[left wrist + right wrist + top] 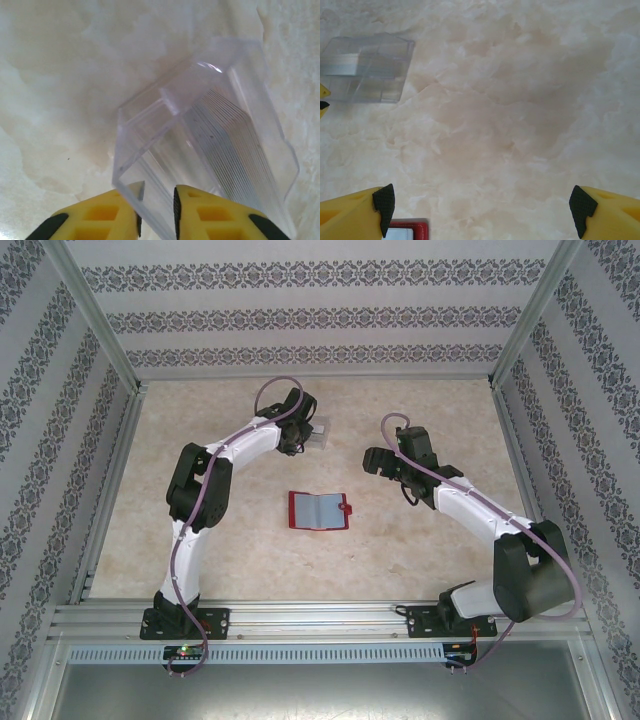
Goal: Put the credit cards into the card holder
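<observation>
Fingers (pixel 110 215) of the left gripper (pixel 156 195) are closing around 1 clear wall of the card box (pixel 210 130) at the table's (pixel 420 550) far middle. Right gripper (pixel 482 205) is hovering nearby, jaws spread wide. Bluish card sleeves (pixel 318 510) are showing in the open red wallet (pixel 294 510), mid-table.

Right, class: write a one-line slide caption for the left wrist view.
Left end effector closing around one wall of the clear card box, marbled table behind.

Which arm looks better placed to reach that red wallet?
Probably the right arm: the right end effector is open, empty and near the red wallet, while the left end effector is closing around a wall of the clear card box.
</observation>
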